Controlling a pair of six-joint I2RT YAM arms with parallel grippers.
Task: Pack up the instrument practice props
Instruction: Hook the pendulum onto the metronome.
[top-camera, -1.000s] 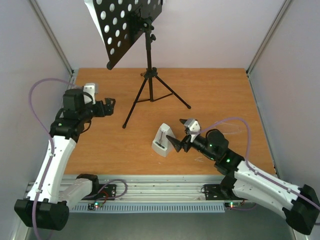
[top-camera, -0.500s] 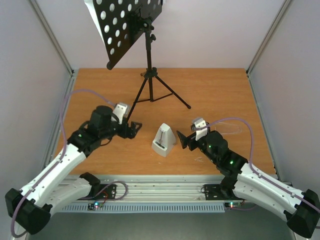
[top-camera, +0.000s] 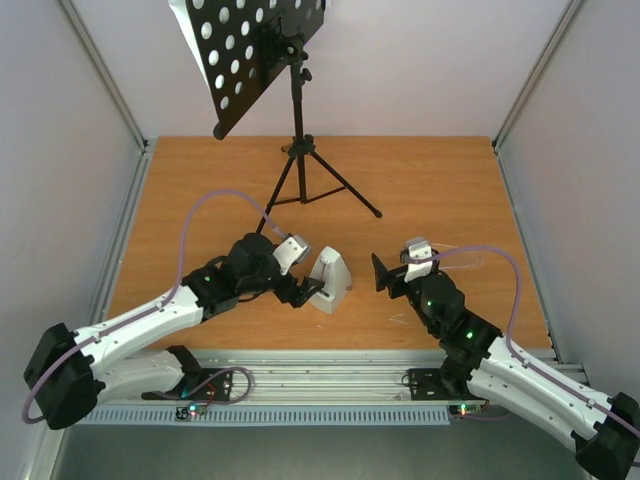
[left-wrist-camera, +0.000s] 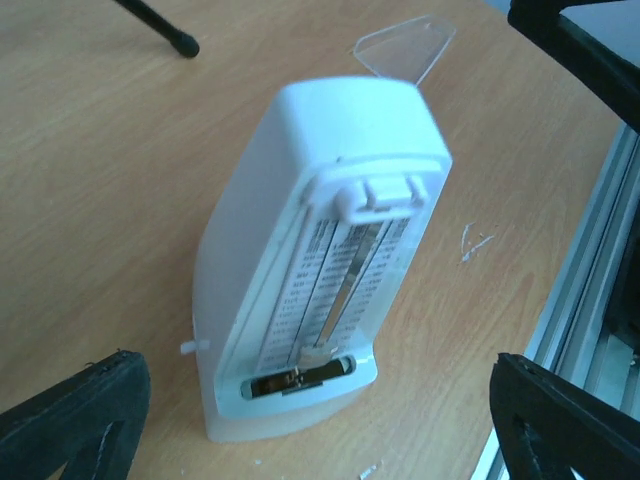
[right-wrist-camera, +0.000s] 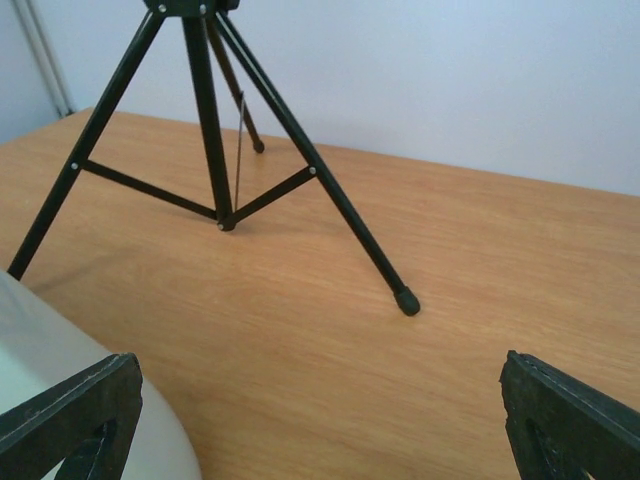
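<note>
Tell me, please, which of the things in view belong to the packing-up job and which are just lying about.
Part of the job:
music stand
metronome
sheet of music, its white edge showing past the stand's desk
clear plastic piece, beyond the metronome; it is the metronome's front cover

Just lying about:
nothing

We see the metronome (left-wrist-camera: 320, 250) between the left gripper (left-wrist-camera: 318, 425) fingers (left-wrist-camera: 70, 420): smooth white plastic, slight gloss. The fingers are matt black and grainy. The table (left-wrist-camera: 100, 150) below is satin wood grain with a few pale scratches. Ahead of the right gripper (right-wrist-camera: 320, 420), the music stand (right-wrist-camera: 215, 120) legs are smooth, semi-matt black.
</note>
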